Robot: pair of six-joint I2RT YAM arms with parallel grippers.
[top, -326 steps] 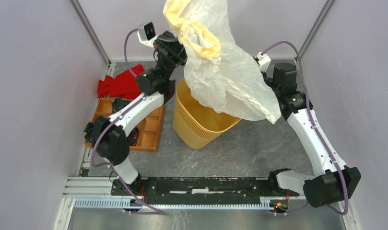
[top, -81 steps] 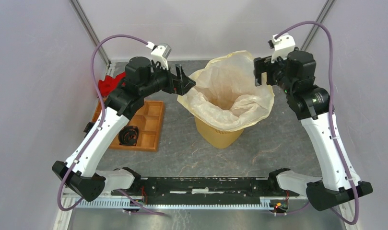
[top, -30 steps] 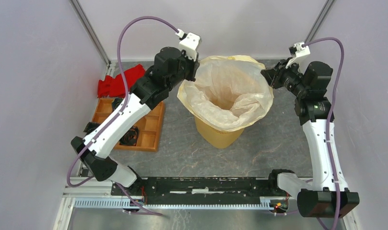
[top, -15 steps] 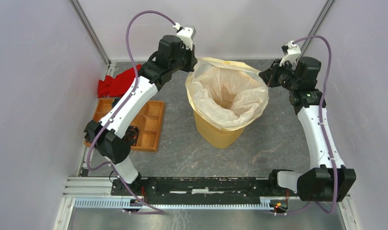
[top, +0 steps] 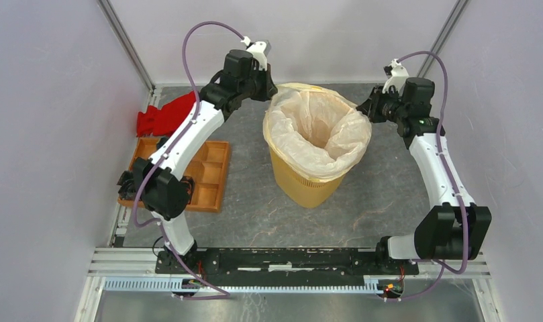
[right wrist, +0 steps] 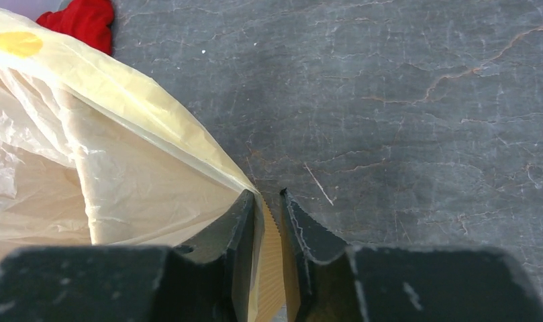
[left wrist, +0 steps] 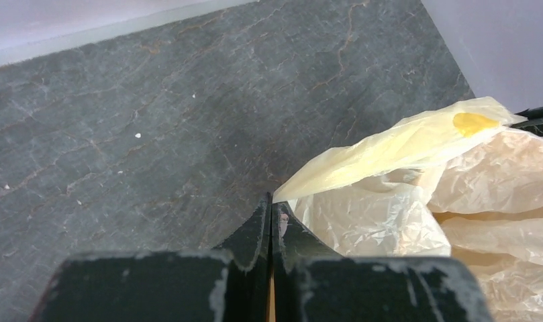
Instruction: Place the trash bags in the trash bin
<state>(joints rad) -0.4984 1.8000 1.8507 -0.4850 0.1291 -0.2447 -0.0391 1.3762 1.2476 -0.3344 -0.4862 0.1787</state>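
The yellow-orange trash bin (top: 302, 184) stands mid-table. The cream-white trash bag (top: 317, 131) lines it, its mouth spread over the rim. My left gripper (top: 267, 92) is at the bag's back-left corner. In the left wrist view it (left wrist: 272, 199) is shut on the bag's edge (left wrist: 389, 144). My right gripper (top: 364, 111) is at the bag's right corner. In the right wrist view its jaws (right wrist: 268, 194) stand a narrow gap apart. The bag (right wrist: 121, 154) lies against the inner finger, and the bin's ribbed wall (right wrist: 272, 268) shows through the gap.
A red cloth (top: 164, 115) lies at the back left; it also shows in the right wrist view (right wrist: 80, 19). A shallow orange compartment tray (top: 211, 176) sits left of the bin, partly under the left arm. Pale walls close in on both sides and the back.
The left gripper has moved down toward the bin's rim. The bag's mouth has narrowed and settled lower around the rim.
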